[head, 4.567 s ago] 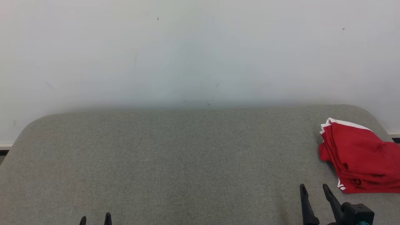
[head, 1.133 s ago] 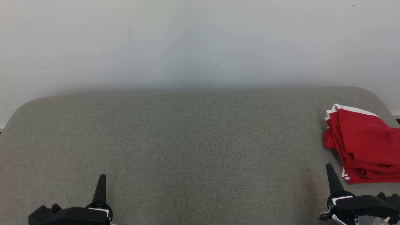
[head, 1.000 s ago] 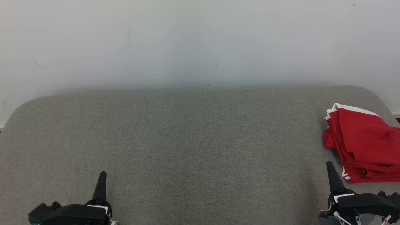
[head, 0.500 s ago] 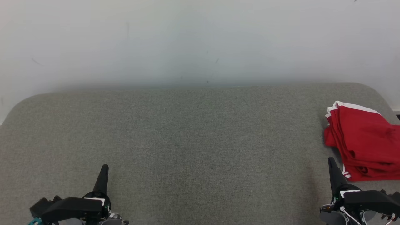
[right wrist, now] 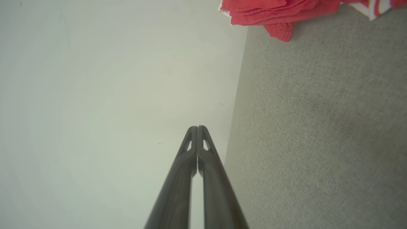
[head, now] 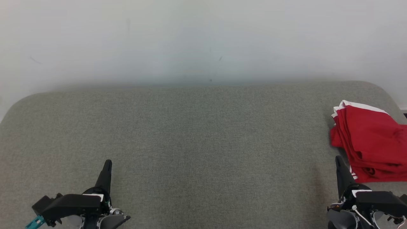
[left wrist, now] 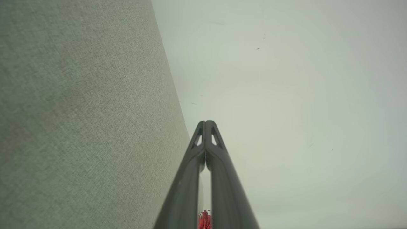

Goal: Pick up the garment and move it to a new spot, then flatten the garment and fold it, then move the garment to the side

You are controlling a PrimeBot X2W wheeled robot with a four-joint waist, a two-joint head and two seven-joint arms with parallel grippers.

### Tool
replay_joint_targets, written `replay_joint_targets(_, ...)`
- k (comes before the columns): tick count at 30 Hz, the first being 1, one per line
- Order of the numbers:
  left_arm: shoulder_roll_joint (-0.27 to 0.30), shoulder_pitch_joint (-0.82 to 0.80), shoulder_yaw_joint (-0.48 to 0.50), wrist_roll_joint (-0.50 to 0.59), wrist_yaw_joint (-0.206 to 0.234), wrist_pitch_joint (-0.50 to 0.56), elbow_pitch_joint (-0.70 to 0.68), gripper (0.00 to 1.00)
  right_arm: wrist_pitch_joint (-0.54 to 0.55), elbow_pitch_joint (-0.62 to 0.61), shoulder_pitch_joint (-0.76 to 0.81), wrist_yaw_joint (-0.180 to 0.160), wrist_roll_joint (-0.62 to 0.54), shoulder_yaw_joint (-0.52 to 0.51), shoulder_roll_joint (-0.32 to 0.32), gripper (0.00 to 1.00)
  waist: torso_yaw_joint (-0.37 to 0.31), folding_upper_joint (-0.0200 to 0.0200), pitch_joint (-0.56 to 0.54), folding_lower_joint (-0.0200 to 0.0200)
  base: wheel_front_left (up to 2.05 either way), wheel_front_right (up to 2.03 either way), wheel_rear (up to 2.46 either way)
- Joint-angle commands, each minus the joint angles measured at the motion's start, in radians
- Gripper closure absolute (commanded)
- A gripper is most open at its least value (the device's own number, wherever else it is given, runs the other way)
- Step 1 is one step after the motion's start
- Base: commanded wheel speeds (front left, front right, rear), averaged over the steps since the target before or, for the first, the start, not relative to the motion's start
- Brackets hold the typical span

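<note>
Item under inspection: one red garment (head: pixel 369 143) with white trim along its edges. It lies folded in several stacked layers at the far right of the grey fabric-covered table (head: pixel 197 133), close to the rounded far right corner. Its right side runs out of the head view. The fold is uneven, and a small lobe of red cloth sticks out on the left side. In the right wrist view the garment (right wrist: pixel 273 12) shows along the top edge, resting on the table surface beside the table's border. In the left wrist view a small scrap of red (left wrist: pixel 203 221) shows low down between the finger shanks.

Right claw (head: pixel 338 160): at the lower right of the head view, its tip just beside the garment's near left corner. No contact with the cloth is visible. The fingers are pressed tip to tip and grip nothing, as the right wrist view confirms (right wrist: pixel 197 128).

Left claw (head: pixel 108 163): at the lower left of the head view, over bare table and well apart from the garment. Its fingers (left wrist: pixel 190 178) also meet at the tips, with nothing between them.

Surroundings: a pale wall (head: pixel 203 38) with a few small dark specks stands behind the table's far edge.
</note>
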Motion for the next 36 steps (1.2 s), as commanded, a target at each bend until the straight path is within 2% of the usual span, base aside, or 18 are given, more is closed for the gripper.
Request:
replay_joint_targets(1,0.004,-0.013,0.0,-0.021,-0.002,0.003,0.002,1.0,0.005,-0.003,-0.012,-0.001,0.014,-0.004,-0.001,1.0,0.0,-0.0001,0.001,0.0001,0.0,0.0,0.0)
replay_joint_targets(15,0.003,-0.044,-0.001,-0.108,-0.002,0.027,0.015,1.0,0.022,-0.001,-0.024,-0.002,0.107,-0.014,-0.001,1.0,-0.002,-0.0001,0.015,0.0001,0.0,0.0,0.0)
replay_joint_targets(36,0.003,-0.039,-0.001,-0.106,-0.002,0.027,0.014,1.0,0.021,-0.001,-0.024,-0.002,0.104,-0.013,-0.001,1.0,-0.002,-0.0001,0.015,0.0001,0.0,0.0,0.0)
